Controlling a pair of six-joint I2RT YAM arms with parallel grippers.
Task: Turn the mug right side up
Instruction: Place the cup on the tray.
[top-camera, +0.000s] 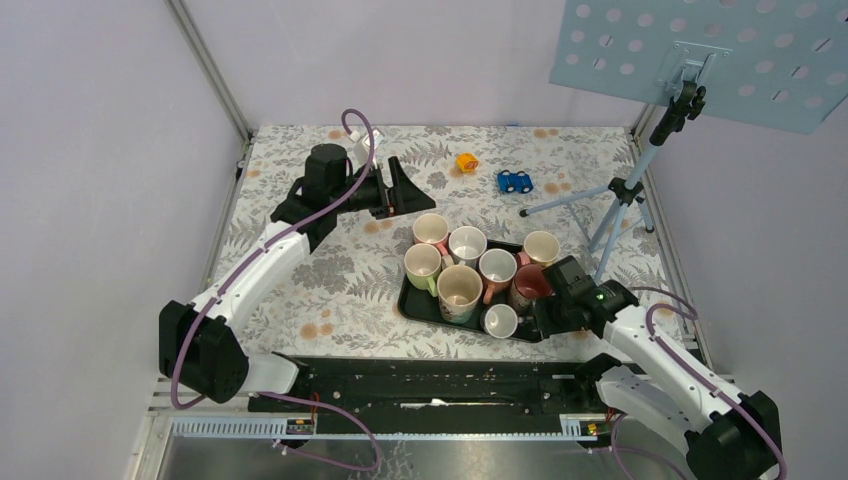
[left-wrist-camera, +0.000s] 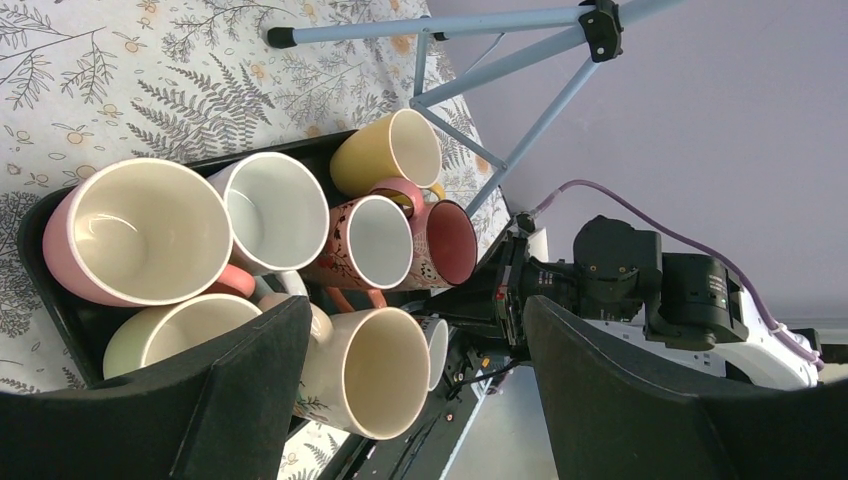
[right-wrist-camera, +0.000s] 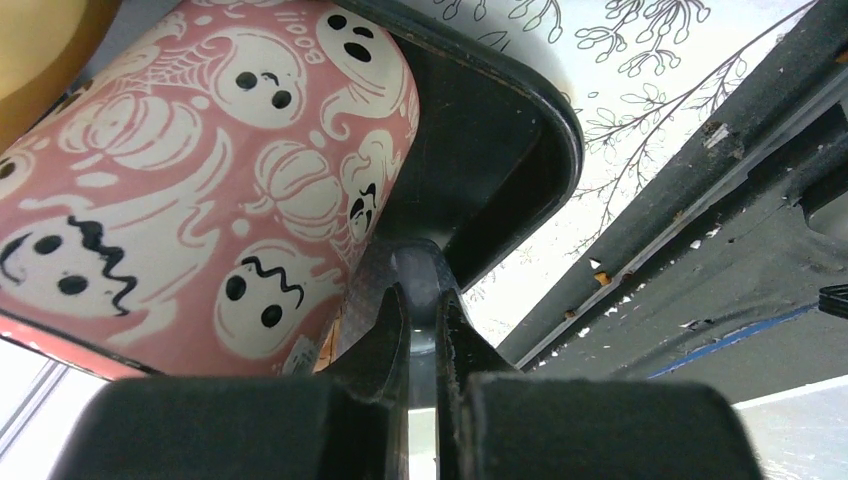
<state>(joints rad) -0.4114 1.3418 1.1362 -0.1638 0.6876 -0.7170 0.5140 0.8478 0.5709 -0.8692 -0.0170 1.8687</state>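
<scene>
Figure: glossy pink ghost-print mug (top-camera: 527, 287) is sitting, mouth showing, at the middle of the moulded black tray's (top-camera: 425, 310) right side. Right gripper (right-wrist-camera: 422, 285), fingers pressed together, is lying beside it. Left gripper (top-camera: 398, 189) is hovering, fingers apart.

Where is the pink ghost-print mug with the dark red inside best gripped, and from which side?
Probably pinch the rim wall of the pink ghost-print mug on its right side, one finger inside, coming from the black tray's right edge with the right gripper. That side looks open; other mugs crowd its left.
</scene>
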